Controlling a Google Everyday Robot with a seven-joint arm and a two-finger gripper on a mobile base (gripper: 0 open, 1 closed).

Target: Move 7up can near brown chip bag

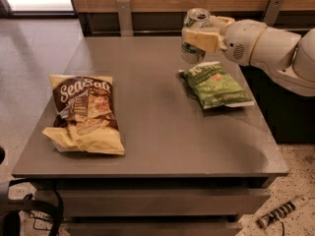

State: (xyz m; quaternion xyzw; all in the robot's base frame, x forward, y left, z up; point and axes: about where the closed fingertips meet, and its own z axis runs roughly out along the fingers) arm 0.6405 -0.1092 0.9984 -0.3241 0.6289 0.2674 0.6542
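Observation:
My gripper (pixel 197 35) comes in from the right at the far side of the table and is shut on the 7up can (pixel 193 19). The can has a silver top and white and green sides. It is held upright, lifted above the table, just behind the green bag. The brown chip bag (pixel 84 113) with white "Sea Salt" lettering lies flat on the left part of the grey table (pixel 157 132), far to the left of the can.
A green jalapeno chip bag (pixel 215 84) lies on the right part of the table, right under and in front of the gripper. A wooden wall with metal brackets (pixel 124 14) runs behind the table. Cables lie on the floor at the lower corners.

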